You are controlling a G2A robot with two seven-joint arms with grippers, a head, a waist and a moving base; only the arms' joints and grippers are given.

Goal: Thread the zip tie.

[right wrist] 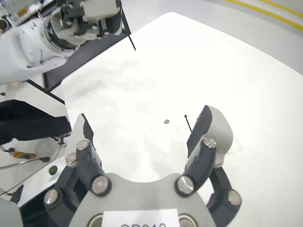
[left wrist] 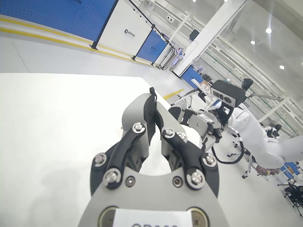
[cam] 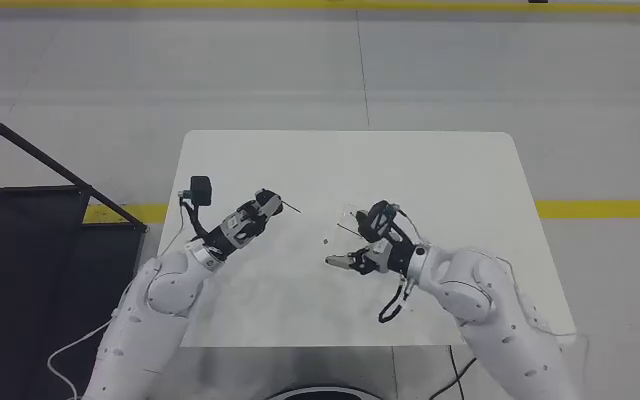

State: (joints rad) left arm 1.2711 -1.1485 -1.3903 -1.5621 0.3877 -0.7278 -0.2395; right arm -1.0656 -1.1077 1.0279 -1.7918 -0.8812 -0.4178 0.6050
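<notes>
I'd worry the thin zip tie [right wrist: 131, 41] flexes or slips when its ends are brought together. It juts from the left gripper [left wrist: 151, 99], which is pinched tight on it, at upper left of the right wrist view. The right gripper [right wrist: 144, 116] gapes wide and holds nothing, with a second zip tie [right wrist: 188, 124] lying just beside one finger.

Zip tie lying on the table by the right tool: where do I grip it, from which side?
Probably take the zip tie by its thin strap behind the small head, right tool coming straight down, jaws astride the strap: it lies flat on the table.
</notes>
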